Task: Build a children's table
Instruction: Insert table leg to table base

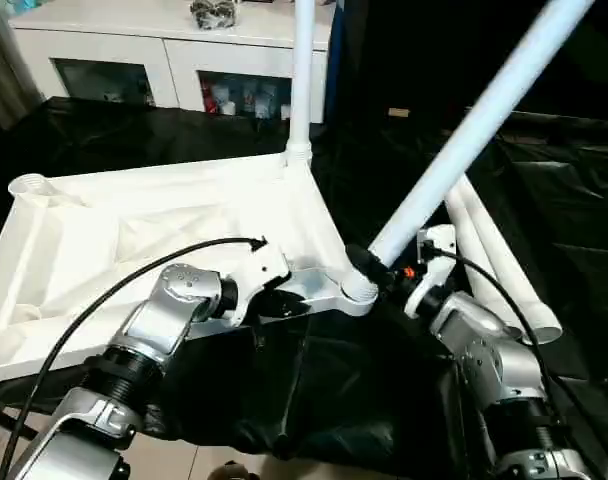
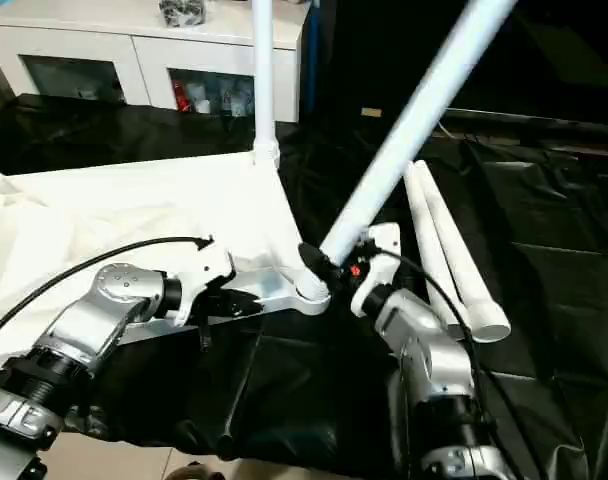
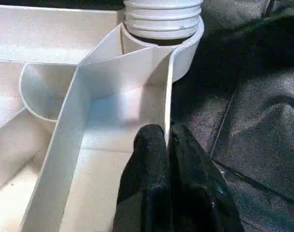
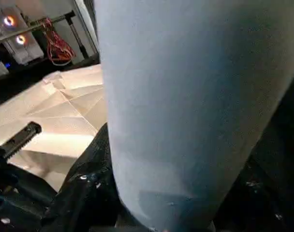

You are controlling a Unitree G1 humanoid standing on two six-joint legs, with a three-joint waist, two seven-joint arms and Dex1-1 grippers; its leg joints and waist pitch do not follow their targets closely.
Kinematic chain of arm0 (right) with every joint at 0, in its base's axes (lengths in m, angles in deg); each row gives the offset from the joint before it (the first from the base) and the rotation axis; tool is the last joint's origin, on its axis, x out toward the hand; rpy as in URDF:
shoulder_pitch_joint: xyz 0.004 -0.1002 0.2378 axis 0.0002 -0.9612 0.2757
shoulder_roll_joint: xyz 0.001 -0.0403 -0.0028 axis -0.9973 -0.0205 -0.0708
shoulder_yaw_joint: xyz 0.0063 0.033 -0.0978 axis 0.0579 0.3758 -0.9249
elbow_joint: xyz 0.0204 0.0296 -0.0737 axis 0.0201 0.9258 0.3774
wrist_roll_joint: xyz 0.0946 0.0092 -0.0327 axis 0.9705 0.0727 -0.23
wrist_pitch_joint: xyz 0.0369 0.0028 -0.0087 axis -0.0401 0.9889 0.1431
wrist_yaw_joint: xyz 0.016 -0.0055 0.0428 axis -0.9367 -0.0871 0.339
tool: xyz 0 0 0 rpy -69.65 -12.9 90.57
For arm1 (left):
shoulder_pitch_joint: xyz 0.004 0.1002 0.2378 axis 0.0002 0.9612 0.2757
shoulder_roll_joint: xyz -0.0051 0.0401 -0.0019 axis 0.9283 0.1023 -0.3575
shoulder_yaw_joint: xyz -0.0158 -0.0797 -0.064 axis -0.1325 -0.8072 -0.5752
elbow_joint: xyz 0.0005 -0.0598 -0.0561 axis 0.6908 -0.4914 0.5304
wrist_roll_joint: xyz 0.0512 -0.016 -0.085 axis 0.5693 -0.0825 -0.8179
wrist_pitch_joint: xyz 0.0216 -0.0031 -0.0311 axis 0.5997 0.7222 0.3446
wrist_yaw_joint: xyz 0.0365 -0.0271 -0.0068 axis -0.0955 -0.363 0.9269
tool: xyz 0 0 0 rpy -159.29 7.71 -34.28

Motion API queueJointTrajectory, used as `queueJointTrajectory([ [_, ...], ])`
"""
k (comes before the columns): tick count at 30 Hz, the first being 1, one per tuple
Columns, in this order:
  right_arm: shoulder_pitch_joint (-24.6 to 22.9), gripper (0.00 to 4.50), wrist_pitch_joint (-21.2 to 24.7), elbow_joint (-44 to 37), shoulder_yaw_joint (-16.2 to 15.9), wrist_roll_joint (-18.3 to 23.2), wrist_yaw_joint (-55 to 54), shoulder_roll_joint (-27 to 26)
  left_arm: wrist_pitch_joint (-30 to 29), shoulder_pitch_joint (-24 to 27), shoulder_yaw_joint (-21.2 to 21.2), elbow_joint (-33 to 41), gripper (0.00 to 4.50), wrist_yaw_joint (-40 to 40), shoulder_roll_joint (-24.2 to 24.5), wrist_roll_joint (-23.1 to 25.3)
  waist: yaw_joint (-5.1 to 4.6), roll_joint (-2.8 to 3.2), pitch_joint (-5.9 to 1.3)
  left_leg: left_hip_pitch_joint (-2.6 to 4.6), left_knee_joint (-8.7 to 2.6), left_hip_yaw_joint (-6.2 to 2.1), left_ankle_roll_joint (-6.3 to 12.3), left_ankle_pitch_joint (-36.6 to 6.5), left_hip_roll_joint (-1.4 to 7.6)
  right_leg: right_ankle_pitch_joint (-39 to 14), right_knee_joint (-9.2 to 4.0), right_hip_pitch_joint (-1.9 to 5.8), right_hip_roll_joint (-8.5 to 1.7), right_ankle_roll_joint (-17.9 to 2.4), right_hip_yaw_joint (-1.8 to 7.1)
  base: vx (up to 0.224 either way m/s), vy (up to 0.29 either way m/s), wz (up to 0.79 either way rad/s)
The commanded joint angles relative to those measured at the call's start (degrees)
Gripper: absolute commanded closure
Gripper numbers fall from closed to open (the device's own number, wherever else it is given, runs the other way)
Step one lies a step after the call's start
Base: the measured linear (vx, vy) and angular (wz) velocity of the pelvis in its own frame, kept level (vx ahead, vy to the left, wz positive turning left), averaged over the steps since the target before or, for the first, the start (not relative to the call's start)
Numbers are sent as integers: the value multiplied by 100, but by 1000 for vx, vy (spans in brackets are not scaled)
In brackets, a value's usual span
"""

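Observation:
The white table top lies upside down on the black drape, ribs facing up. One leg stands upright in its far right corner socket. A second leg leans steeply to the right, its foot at the near right corner socket. My right gripper is shut on this leg just above the socket, and the leg sits close between its fingers. My left gripper is shut on the top's thin near rim wall, a little left of that socket. Two loose legs lie to the right.
A white cabinet with glass doors stands behind the work surface. The black drape hangs over the near edge, with the floor below. Black cables run along both my forearms.

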Motion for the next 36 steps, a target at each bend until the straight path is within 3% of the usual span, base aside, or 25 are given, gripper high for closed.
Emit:
queueJointTrajectory([
  [1, -252, 258, 74, 268, -308, -533, -73, 179, 113, -99, -322, -72, 450, -233, -88, -201, -17, -36, -338, 71, -424, -97, 16, -1200, 255, -1285, -506, 199, -548, -917, 310, 0, 0, 0],
  [13, 70, 258, 166, 400, -897, -988, 271, 438, 259, -95, -251, -120, 450, -72, 12, -133, -45, -68, -319, 83, -448, -106, 15, -1379, 261, -1653, -541, 181, -546, -822, 321, 0, 0, 0],
  [14, 137, 258, 174, 480, -980, -1027, 430, 493, 295, -83, -211, -91, 450, 19, 58, -120, -59, -119, -320, 78, -446, -104, 36, -1368, 258, -1625, -534, 185, -547, -842, 318, 0, 0, 0],
  [15, 193, 258, 168, 550, -1071, -1058, 636, 560, 355, -69, -170, -65, 450, 150, 113, -123, -66, -97, -319, 83, -449, -103, 40, -1339, 265, -1575, -537, 178, -550, -857, 320, 0, 0, 0],
  [21, 260, 258, 190, 656, -1200, -1067, 1015, 720, 401, -42, -101, 67, 450, 429, 311, -117, -82, -145, -337, 76, -438, -90, 116, -1199, 263, -1211, -506, 194, -546, -929, 317, 0, 0, 0],
  [26, 214, 258, 156, 506, -1276, -941, 1528, 884, 518, -57, -76, 161, 450, 727, 459, -163, -73, -169, -326, 100, -466, -106, 63, -1453, 280, -1484, -538, 187, -556, -893, 315, 0, 0, 0],
  [32, 91, 258, 126, 166, -1475, -708, 2652, 1248, 715, -304, -68, 90, 450, 1422, 721, -272, -50, -176, -226, 110, -514, -114, 75, -1678, 301, -1602, -560, 132, -550, -907, 332, 0, 0, 0],
  [36, 86, 258, 15, 218, -1541, -725, 2951, 1358, 810, -467, -80, -96, 450, 1516, 781, -213, 13, -188, -211, 142, -520, -104, 73, -1686, 311, -1521, -561, 121, -552, -1003, 341, 0, 0, 0],
])
